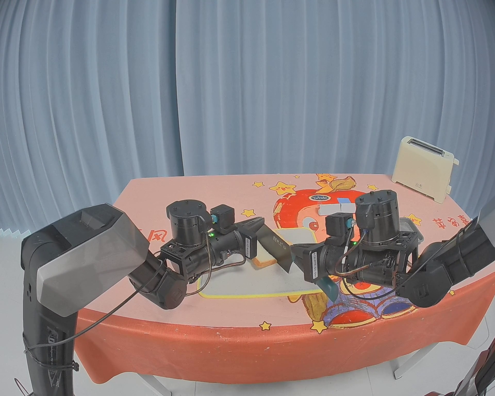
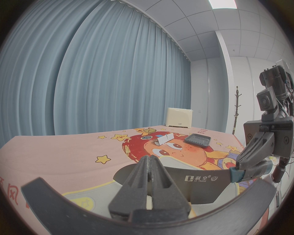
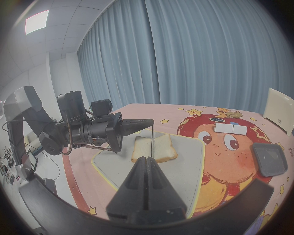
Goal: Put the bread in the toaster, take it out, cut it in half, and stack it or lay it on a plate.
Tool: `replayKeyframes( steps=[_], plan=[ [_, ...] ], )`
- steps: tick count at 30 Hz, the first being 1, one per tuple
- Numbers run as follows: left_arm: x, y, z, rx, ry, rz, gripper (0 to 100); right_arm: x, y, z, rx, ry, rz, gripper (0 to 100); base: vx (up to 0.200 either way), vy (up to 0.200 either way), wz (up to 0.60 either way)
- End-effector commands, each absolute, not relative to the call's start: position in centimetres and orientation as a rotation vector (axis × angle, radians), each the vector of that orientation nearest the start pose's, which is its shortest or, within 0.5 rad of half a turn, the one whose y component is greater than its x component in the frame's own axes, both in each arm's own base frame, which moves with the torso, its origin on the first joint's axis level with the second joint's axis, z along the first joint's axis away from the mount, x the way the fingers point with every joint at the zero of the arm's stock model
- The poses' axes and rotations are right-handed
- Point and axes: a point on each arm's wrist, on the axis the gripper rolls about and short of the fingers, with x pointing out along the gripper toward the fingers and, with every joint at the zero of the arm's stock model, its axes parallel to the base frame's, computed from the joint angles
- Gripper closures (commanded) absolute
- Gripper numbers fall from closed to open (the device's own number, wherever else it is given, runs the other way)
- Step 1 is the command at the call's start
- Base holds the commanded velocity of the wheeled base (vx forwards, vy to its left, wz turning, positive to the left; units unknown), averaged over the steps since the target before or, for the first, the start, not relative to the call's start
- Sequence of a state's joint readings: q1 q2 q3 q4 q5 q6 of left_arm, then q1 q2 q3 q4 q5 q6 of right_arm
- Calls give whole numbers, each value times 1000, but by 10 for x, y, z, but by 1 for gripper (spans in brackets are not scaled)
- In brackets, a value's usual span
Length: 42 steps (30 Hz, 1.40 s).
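— We see bright, even room light; a ceiling panel (image 2: 222, 3) glows overhead, and the table (image 1: 154, 206) is lit evenly across its top.

— Agreed. We note that the toaster (image 1: 424, 168) casts just a faint, soft shadow. Our wrist views bend strongly toward the rim, with dark corners, and the curtain (image 1: 258, 87) bows in our head view.

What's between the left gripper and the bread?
The knife blade, edge-on in the right wrist view, stands between the left gripper above and the bread below.
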State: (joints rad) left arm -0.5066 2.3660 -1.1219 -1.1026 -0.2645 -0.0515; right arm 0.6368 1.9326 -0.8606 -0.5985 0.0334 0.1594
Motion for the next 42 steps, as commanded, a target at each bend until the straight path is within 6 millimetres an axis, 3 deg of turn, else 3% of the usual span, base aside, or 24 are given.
replayKeyframes(
  steps=[1, 22, 23, 28, 30, 33, 38, 40, 41, 42],
  plan=[
    [384, -220, 55, -31, 162, -766, 100, 279, 207, 121, 13, 494, 621, 100, 0, 0, 0],
    [381, -218, 59, -31, 160, -767, 100, 286, 206, 132, 40, 402, 593, 100, 0, 0, 0],
    [381, -218, 59, -31, 160, -767, 100, 286, 205, 132, 40, 400, 589, 0, 0, 0, 0],
    [380, -218, 62, -33, 153, -767, 100, 290, 197, 141, 69, 382, 550, 0, 0, 0, 0],
    [380, -217, 77, -42, 91, -769, 100, 292, 190, 154, 178, 380, 530, 0, 0, 0, 0],
    [377, -218, 91, -49, 46, -774, 100, 288, 186, 157, 195, 439, 514, 0, 0, 0, 0],
    [361, -214, 145, -63, -50, -785, 100, 270, 179, 165, 146, 617, 488, 0, 0, 0, 0],
    [347, -207, 174, -66, -73, -789, 100, 268, 177, 162, 127, 668, 474, 0, 0, 0, 0],
    [347, -207, 174, -66, -73, -789, 100, 266, 176, 158, 106, 710, 466, 0, 0, 0, 0],
    [338, -202, 190, -68, -90, -788, 100, 264, 175, 154, 84, 751, 455, 0, 0, 0, 0]
  ],
)
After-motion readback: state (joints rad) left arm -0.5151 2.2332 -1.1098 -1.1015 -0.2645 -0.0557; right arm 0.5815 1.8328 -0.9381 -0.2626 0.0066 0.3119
